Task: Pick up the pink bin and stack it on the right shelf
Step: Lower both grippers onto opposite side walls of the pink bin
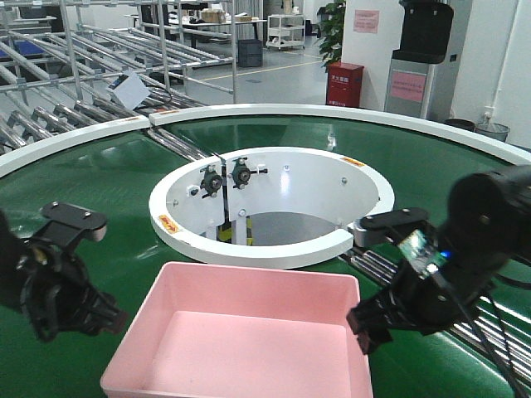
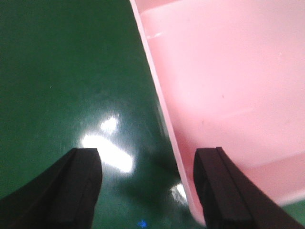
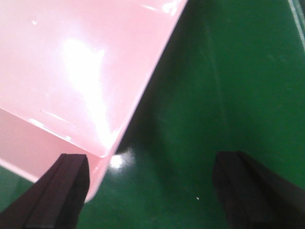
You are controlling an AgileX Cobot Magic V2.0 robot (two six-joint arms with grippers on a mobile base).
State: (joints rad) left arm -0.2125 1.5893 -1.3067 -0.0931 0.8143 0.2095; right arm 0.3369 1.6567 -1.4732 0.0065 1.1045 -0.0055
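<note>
Left wrist-mounted view shows the left gripper [image 2: 148, 164] with its two black fingers spread wide. The left short wall of the pink bin [image 2: 228, 71] runs between them. One finger is over the green conveyor [image 2: 57, 71] outside the bin, and the other is on the inner side of the rim. I cannot tell if this finger touches the wall, because the picture is blurred there.

The right wrist-mounted view shows the same on the other side. The right gripper [image 3: 151, 162] has its fingers released and far apart, and they hold nothing. One finger is at the near right corner of the bin, and the other is over the bare green surface.

The front-facing view shows the bin empty and lying flat at the near edge of the conveyor, with one arm at each short side. Just behind its far wall is the white ring [image 1: 249, 245] around the round opening in the middle of the conveyor. Farther back on the left stand grey roller racks [image 1: 91, 50], and beyond the far edge is a red cabinet [image 1: 344, 83].
</note>
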